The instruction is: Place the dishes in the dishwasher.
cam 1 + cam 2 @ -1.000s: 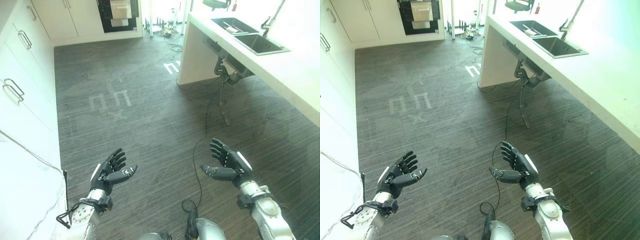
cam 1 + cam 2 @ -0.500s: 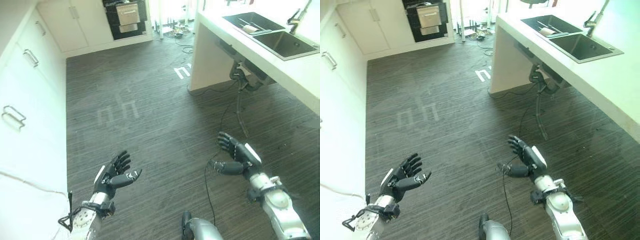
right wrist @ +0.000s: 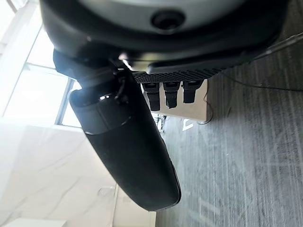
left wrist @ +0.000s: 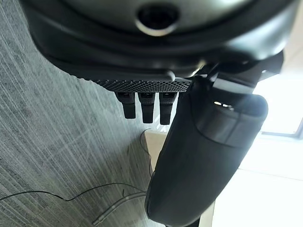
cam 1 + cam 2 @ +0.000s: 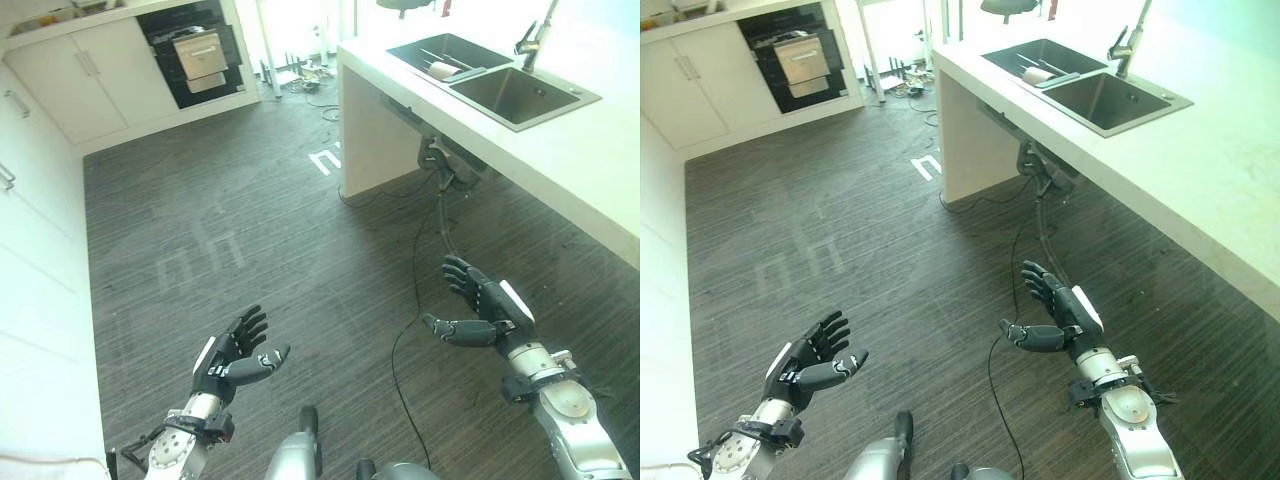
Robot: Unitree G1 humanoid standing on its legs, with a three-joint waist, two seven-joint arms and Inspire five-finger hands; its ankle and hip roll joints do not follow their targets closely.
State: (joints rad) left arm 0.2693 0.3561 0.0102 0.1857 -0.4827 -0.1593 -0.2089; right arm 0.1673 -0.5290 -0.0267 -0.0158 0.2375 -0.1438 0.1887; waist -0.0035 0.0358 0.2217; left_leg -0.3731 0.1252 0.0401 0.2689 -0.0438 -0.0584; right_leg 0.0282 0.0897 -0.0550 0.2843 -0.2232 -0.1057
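Dishes [image 5: 442,68] sit in the far basin of the sink [image 5: 490,90], set in the white counter [image 5: 590,160] on the robot's right. The dark open appliance [image 5: 195,62] is in the far cabinet wall across the dark wood floor [image 5: 250,230]. Left hand [image 5: 232,358] and right hand [image 5: 480,312] both hang over the floor, palms facing in, fingers relaxed and spread, holding nothing, well apart from the dishes.

Floor [image 5: 250,210] dark wood-grain; counter [image 5: 590,150] smooth white.
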